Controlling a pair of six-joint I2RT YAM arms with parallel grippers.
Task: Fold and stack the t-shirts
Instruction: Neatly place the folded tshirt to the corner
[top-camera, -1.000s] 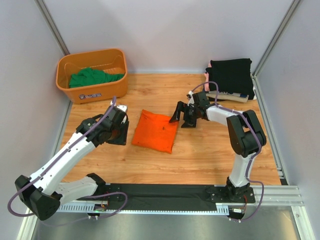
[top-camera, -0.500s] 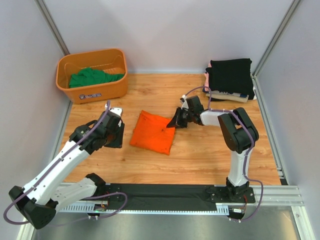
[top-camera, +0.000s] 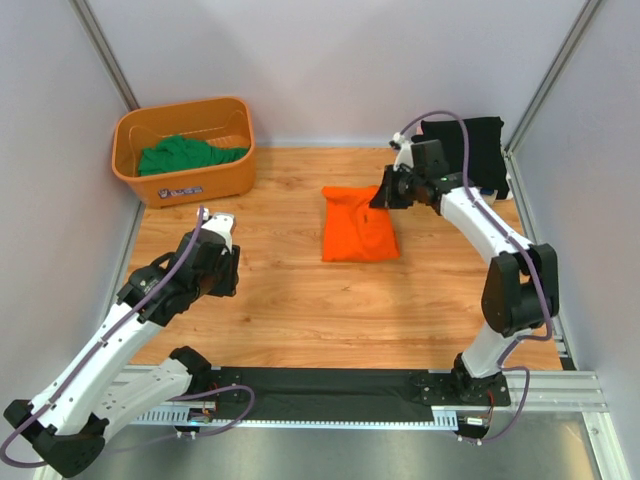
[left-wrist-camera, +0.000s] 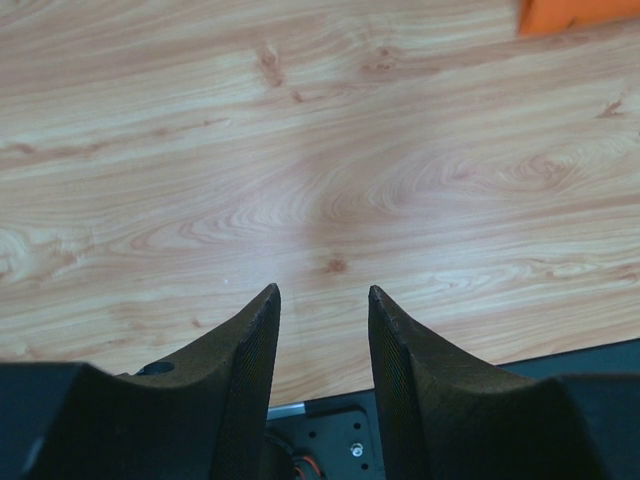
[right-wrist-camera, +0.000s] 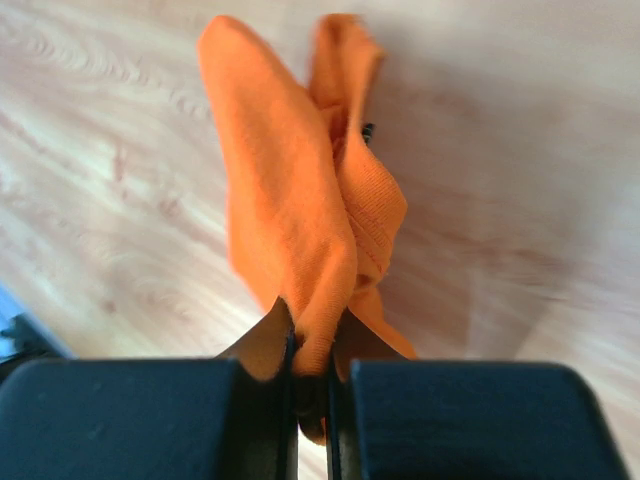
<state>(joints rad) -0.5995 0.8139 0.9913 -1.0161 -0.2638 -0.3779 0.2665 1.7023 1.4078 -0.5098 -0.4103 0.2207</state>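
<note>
Left gripper (left-wrist-camera: 322, 295) empty; right gripper (right-wrist-camera: 312, 340) clamped on the orange shirt (right-wrist-camera: 290, 220).

The basket (top-camera: 200, 182), holding the green shirt (top-camera: 185, 155), sat well beyond the left gripper. That gripper's jaws stood apart over bare table (left-wrist-camera: 300, 150), nothing between them. The right gripper's jaws were closed on a bunched edge of the orange shirt, and the rest of the cloth trailed off to its left. Whether that cloth touched the table could not be told. The black shirt (top-camera: 465, 145) topped a stack just beyond the right gripper.
</note>
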